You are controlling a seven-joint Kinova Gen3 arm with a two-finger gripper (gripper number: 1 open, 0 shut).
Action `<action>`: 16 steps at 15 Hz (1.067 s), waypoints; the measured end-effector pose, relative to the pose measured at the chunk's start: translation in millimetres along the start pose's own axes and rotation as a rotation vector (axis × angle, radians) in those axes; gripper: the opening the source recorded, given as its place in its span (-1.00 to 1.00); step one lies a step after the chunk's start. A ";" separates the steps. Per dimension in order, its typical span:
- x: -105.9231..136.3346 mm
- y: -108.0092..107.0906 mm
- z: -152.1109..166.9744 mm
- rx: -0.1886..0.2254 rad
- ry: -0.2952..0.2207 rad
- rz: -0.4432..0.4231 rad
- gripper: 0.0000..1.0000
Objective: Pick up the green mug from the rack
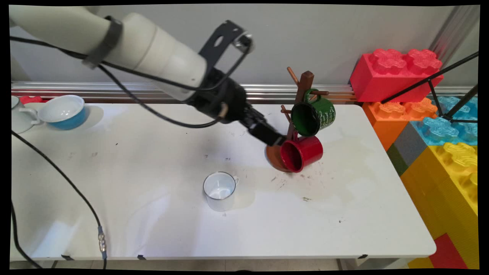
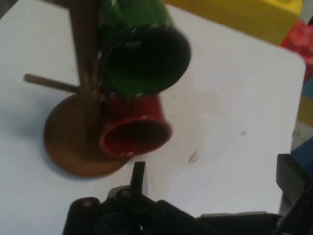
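A brown wooden mug tree (image 1: 304, 84) stands at the back right of the white table (image 1: 153, 229). On its pegs hang a green mug (image 1: 314, 113) and, lower down, a red mug (image 1: 301, 152), both with their mouths turned towards the near left. My gripper (image 1: 277, 140) is open and empty, just left of the red mug's rim. In the hand view the red mug (image 2: 134, 133) lies just ahead of my left finger (image 2: 138, 177). The green mug (image 2: 144, 56) is above it, the tree's round base (image 2: 68, 147) to the left, and the gripper (image 2: 215, 169) holds nothing.
A white mug (image 1: 219, 190) stands upright near the table's middle. A blue bowl (image 1: 63, 110) and a white cup (image 1: 19, 116) sit at the back left. Large toy bricks (image 1: 431, 126) are stacked past the right edge. Black cables (image 1: 76, 191) hang over the left side.
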 end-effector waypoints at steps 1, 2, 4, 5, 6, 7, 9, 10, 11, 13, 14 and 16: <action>5.8 7.1 4.0 0.007 0.008 -0.025 1.00; 9.2 11.3 6.5 0.013 0.013 -0.041 1.00; 16.7 20.3 12.5 0.029 0.029 -0.077 1.00; 20.3 24.7 16.4 0.039 0.037 -0.099 1.00; 23.2 28.2 20.3 0.048 0.045 -0.120 1.00; 26.1 31.7 24.7 0.058 0.055 -0.143 1.00; 28.7 34.6 31.8 0.076 0.067 -0.178 1.00; 29.4 35.6 35.6 0.084 0.073 -0.195 1.00; 30.0 36.1 38.2 0.089 0.078 -0.205 1.00; 30.7 36.6 45.5 0.096 0.088 -0.226 1.00; 30.7 36.3 50.1 0.100 0.095 -0.236 1.00; 30.0 35.0 57.7 0.107 0.108 -0.254 1.00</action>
